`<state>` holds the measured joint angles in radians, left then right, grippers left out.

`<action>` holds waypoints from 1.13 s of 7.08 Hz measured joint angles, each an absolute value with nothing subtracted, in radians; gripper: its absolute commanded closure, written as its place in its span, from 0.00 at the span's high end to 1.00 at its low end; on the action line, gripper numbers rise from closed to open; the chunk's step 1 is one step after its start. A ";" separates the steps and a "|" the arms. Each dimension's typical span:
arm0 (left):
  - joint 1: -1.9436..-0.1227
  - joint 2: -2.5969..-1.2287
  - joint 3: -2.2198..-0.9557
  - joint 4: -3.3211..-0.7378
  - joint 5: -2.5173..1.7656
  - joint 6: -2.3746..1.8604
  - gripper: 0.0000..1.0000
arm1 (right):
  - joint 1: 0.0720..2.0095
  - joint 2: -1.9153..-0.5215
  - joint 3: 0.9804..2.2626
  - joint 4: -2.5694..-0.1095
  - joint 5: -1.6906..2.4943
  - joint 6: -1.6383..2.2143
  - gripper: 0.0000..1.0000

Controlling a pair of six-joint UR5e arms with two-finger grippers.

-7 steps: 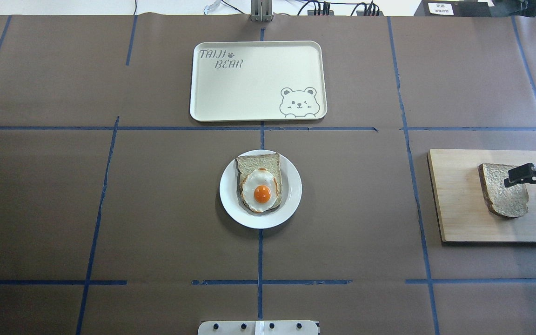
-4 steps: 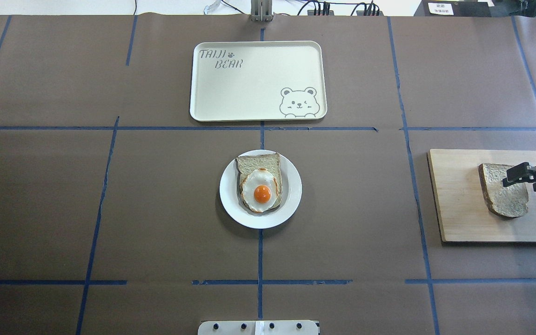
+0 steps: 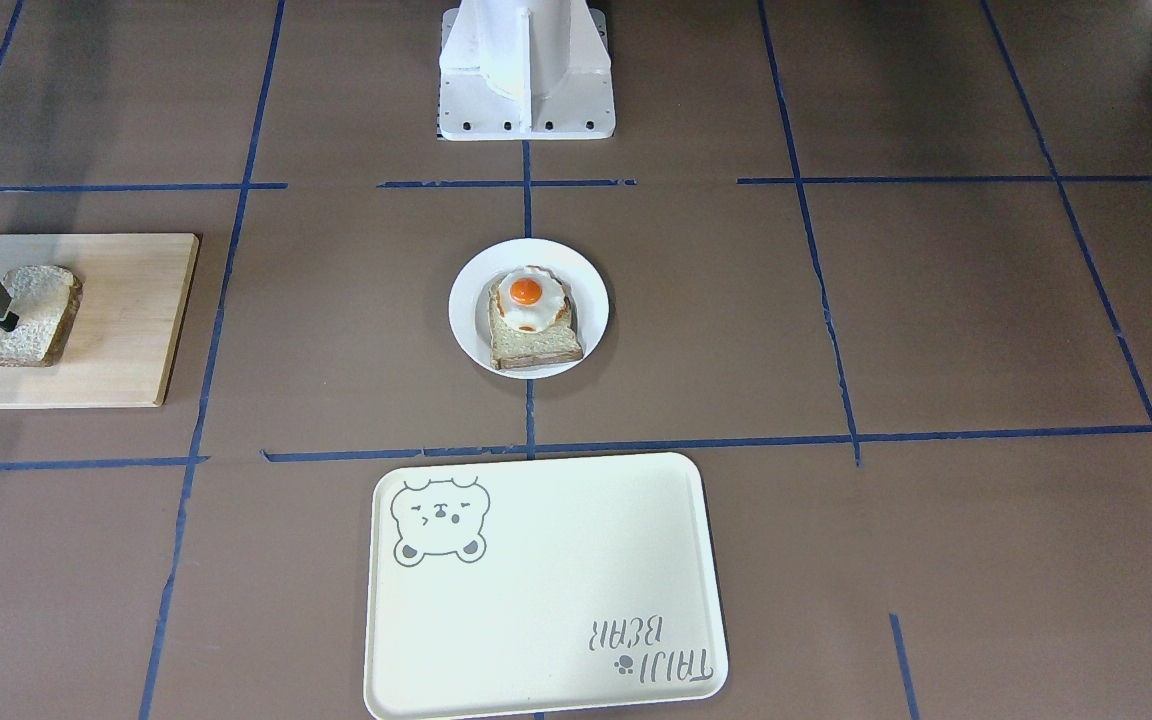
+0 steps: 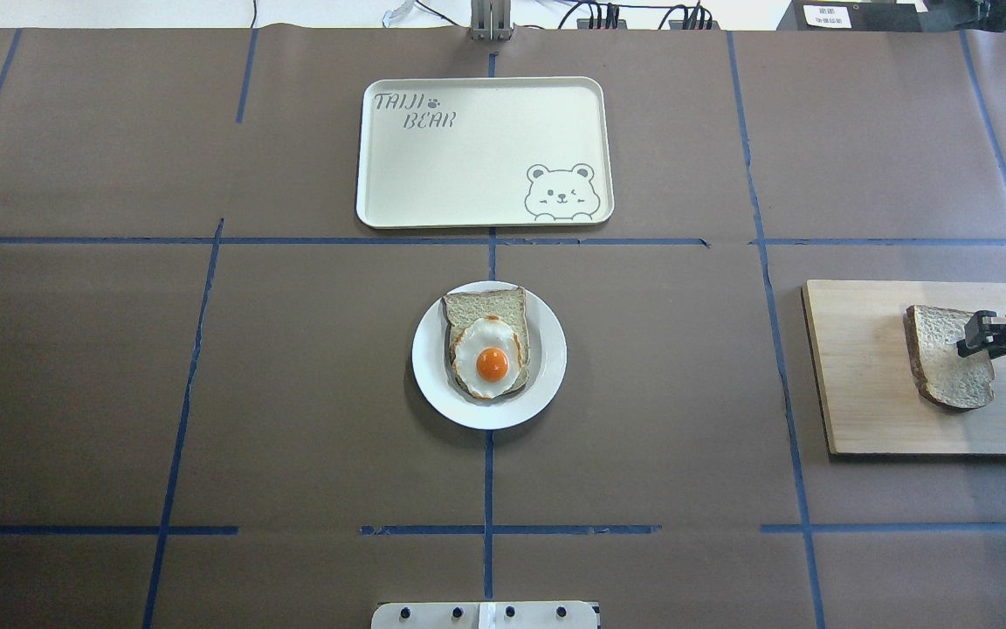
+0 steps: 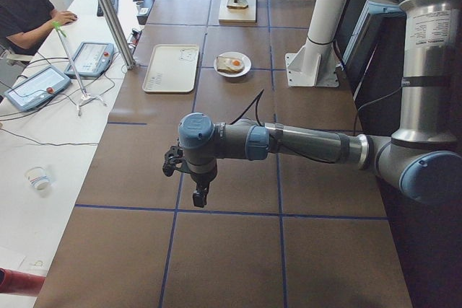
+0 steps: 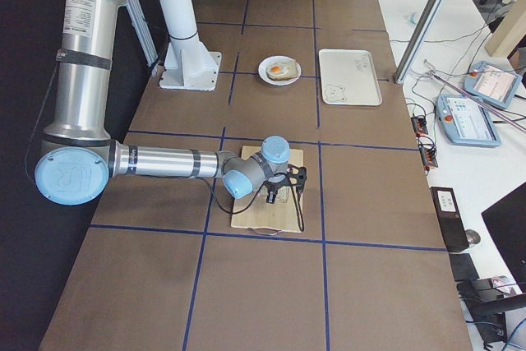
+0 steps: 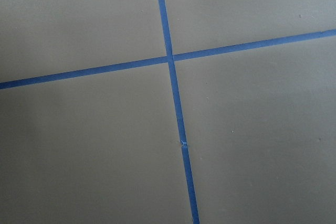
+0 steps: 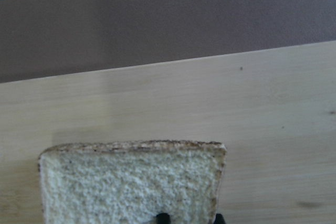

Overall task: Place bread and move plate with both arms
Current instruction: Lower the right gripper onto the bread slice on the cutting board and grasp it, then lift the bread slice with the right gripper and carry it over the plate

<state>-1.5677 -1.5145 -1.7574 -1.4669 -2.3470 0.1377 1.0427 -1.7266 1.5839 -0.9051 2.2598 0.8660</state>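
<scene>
- Your bread point(image 4: 940, 362) lies flat on the wooden board point(image 4: 861, 402), toward the board's end farthest from the plate point(image 4: 433, 384).
- The right gripper point(image 4: 976, 336) sits over the bread's edge at that same end of the board. Its fingertips point(image 8: 164, 217) show a narrow gap over the crumb, and you cannot tell whether they pinch it.
- The plate, carrying an egg-topped slice point(image 4: 490, 354), stands well apart from the board, on the robot's left of it.
- The left gripper point(image 5: 198, 198) hangs far from the board over the brown table cover point(image 5: 130, 178). You cannot tell whether its jaws are apart or together.

Right gripper point(image 4: 976, 335) cut by overhead edge; bread point(image 8: 131, 182) btm cropped, wrist cam.
</scene>
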 measured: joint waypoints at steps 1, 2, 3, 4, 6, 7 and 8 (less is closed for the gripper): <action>-1.568 -1.515 -1.757 -1.467 -2.347 0.137 1.00 | 1.043 -1.727 1.586 -0.905 2.261 0.863 0.00; -1.568 -1.515 -1.757 -1.467 -2.347 0.137 1.00 | 1.044 -1.728 1.588 -0.905 2.262 0.860 0.00; -1.568 -1.515 -1.758 -1.467 -2.347 0.137 1.00 | 1.044 -1.728 1.590 -0.901 2.264 0.857 0.00; -1.568 -1.516 -1.758 -1.466 -2.346 0.136 1.00 | 1.044 -1.729 1.588 -0.879 2.274 0.856 0.00; -1.568 -1.517 -1.758 -1.466 -2.345 0.135 1.00 | 1.066 -1.728 1.583 -0.796 2.360 0.858 0.00; -1.568 -1.518 -1.757 -1.465 -2.345 0.135 1.00 | 1.099 -1.713 1.584 -0.763 2.426 0.863 0.00; -1.568 -1.518 -1.757 -1.465 -2.345 0.135 1.00 | 1.138 -1.678 1.586 -0.744 2.502 0.874 0.00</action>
